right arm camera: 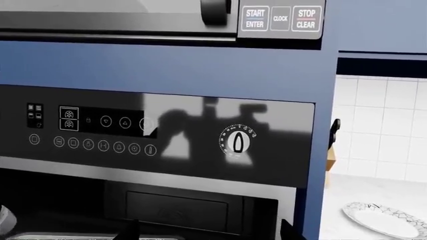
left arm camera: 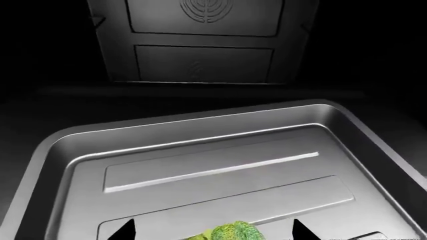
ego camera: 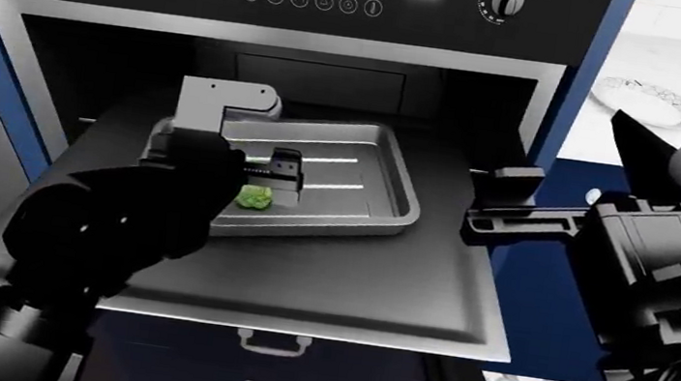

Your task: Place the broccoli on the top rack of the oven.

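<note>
The broccoli sits at the near-left part of the top rack, between the two fingers of the left hand. The left wrist view shows the floret low between the dark fingertips, with the tray floor right under it. Whether it rests on the metal or hangs just above it I cannot tell, nor can I tell whether the fingers clamp it or stand a little apart from it.

The oven door lies flat and open nearest the robot, a dark grey panel that serves as a shelf for the rack. The rack rests on it, pulled out of the cavity and turned slightly askew. That probably explains the pose: with the tray drawn forward, the left arm can reach down from above rather than poke into the dark interior.

The right hand waits to the right of the door well above rack height, carrying nothing as far as I can see. I cannot tell how its fingers stand.

Farther back is the oven cavity, and above it the black control panel with its two knobs. A patterned plate lies on the table far to the right.
</note>
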